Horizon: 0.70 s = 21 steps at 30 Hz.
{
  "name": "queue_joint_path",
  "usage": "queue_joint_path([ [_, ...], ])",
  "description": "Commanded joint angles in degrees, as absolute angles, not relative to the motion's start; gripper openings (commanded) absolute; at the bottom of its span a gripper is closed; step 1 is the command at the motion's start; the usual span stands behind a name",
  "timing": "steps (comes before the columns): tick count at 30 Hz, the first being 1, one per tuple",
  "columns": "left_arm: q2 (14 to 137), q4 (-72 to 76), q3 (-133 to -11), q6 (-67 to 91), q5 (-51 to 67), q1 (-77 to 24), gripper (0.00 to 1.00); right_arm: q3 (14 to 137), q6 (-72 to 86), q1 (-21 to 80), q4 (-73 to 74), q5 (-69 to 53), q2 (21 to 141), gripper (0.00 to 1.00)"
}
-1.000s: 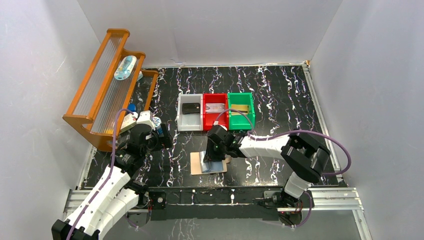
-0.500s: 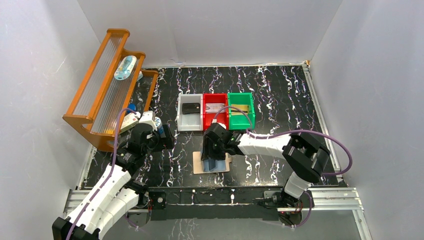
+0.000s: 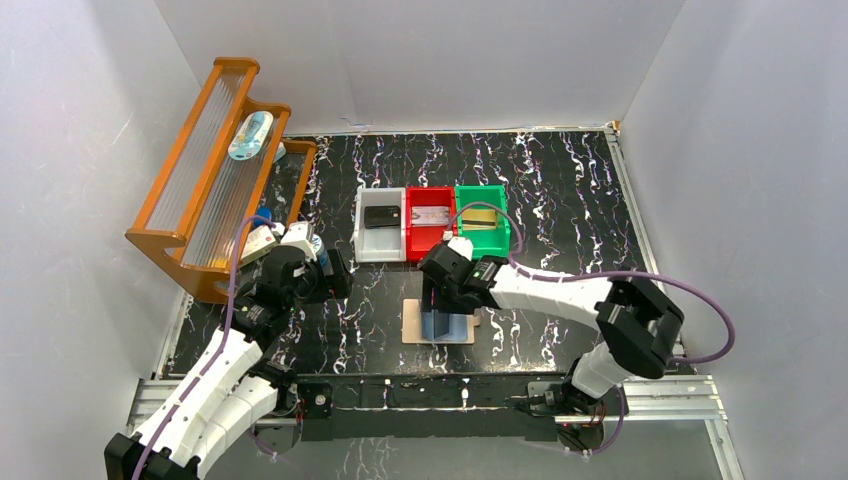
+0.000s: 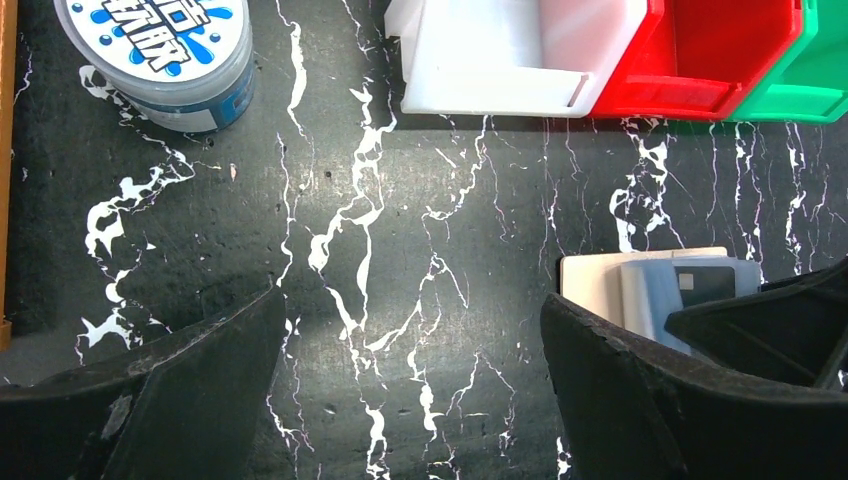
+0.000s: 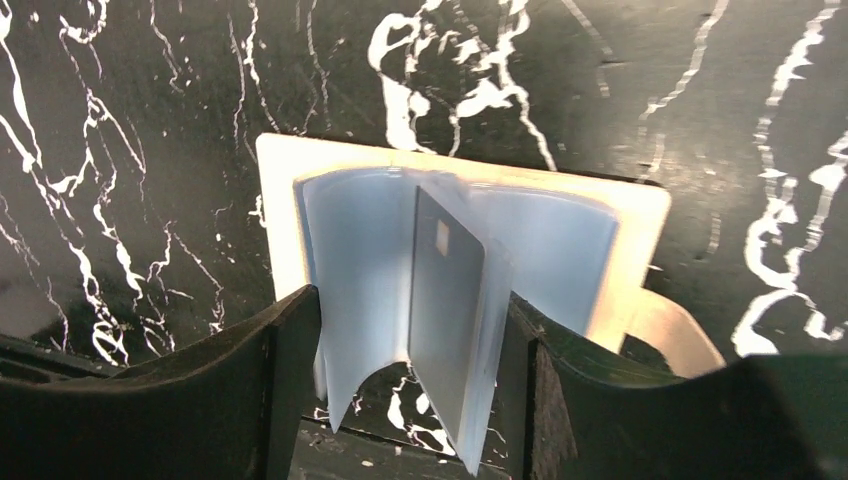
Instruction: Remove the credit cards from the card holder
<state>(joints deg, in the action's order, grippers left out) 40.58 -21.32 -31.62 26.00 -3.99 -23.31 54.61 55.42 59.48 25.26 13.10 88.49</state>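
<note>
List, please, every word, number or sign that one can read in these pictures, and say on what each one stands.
No text can be read in full.
Round tub lid: blue letters, cut off and blurred, unreadable.
Grey card in the card holder: a chip only, no text visible.
Pale card in the red bin, yellowish card in the green bin: too small.
Packet on the wooden rack: print too small.

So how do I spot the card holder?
On the black marbled table, find the row of grey, red and green plastic bins. Just in front of them lies the open tan leather-like card holder, the only thing with pale blue pockets.
</note>
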Motion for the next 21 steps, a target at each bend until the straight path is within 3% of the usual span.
queue_joint_path([
  [1,40.49,-20.59,-32.52,26.14,-2.31,-22.97,0.98,56.81,56.93,59.29,31.14,21.28,84.34,0.71],
  [11,41.16,-19.83,-32.28,26.58,-1.22,-22.97,0.98,52.97,55.93,58.95,25.07,18.83,77.76,0.69],
  [21,41.59,-19.25,-32.34,26.46,1.00,-23.03,0.98,51.64,56.08,58.80,22.82,14.48,81.56,0.66],
])
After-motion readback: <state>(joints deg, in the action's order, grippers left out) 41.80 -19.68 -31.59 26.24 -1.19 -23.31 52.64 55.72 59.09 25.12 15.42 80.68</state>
